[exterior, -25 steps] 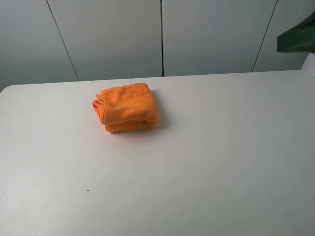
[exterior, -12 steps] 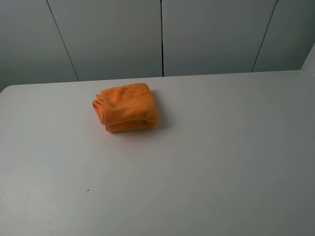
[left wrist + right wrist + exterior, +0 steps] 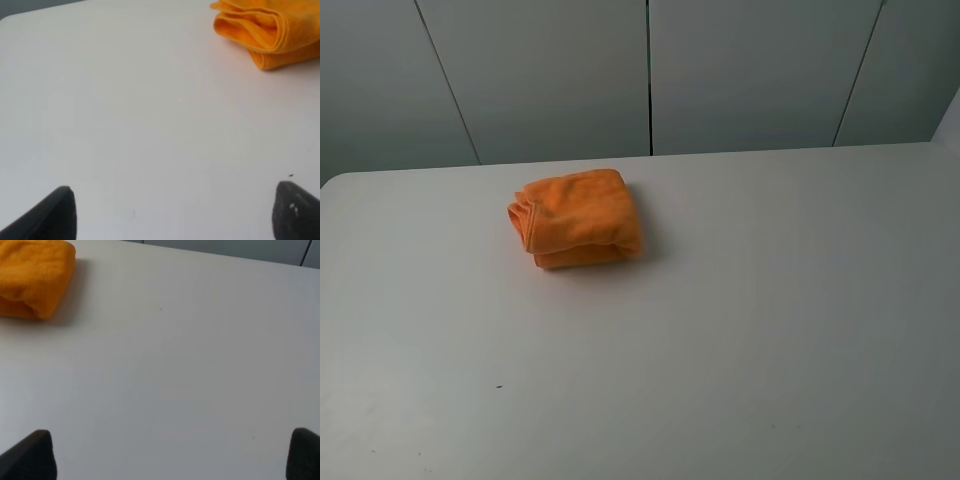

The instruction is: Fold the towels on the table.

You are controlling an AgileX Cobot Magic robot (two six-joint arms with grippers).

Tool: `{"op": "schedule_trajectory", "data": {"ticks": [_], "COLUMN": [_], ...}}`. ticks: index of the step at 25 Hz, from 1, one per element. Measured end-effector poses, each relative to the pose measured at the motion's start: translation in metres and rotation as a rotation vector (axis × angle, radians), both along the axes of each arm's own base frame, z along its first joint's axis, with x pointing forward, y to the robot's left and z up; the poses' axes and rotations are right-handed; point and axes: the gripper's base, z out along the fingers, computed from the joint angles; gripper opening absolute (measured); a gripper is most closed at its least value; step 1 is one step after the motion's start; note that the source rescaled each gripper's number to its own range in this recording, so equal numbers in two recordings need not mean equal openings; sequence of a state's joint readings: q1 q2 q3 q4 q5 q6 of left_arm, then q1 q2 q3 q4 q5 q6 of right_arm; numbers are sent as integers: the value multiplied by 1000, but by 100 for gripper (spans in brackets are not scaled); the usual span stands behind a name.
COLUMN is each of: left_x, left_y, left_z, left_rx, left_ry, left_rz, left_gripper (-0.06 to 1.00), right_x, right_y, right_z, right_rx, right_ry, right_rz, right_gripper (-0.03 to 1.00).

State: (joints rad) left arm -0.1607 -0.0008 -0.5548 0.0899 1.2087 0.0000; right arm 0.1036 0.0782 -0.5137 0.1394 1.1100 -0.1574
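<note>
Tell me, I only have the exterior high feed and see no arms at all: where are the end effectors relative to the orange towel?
Observer: The left end effector is open over bare table, well short of the folded orange towel.
Operator: And the right one?
Observer: The right end effector is open too, holding nothing, with the towel far off.
Operator: Any loose edges on the towel?
Observer: The left wrist view shows stacked layers with hems lying together at one end.
</note>
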Motion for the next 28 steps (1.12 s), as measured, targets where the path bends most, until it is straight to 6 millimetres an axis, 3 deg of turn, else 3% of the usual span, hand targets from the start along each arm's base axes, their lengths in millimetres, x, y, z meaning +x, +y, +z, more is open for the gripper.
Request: {"op": "schedule_trajectory", "data": {"ticks": [8, 23, 28], "left_x": [10, 10, 10], "left_y": [-2, -2, -2], "left_z": [-3, -2, -2], "left_rx": [-3, -4, -1], "left_ry": [-67, -76, -76], "left_rz": [-7, -6, 65], "left_gripper": [100, 100, 100], "right_x": [0, 0, -10], "right_y": [0, 0, -3], "right_z": [0, 0, 0], "right_rx": [1, 5, -16], "right_ry": [-6, -9, -81], "right_rz": [-1, -3, -40], "right_gripper": [100, 100, 100]}}
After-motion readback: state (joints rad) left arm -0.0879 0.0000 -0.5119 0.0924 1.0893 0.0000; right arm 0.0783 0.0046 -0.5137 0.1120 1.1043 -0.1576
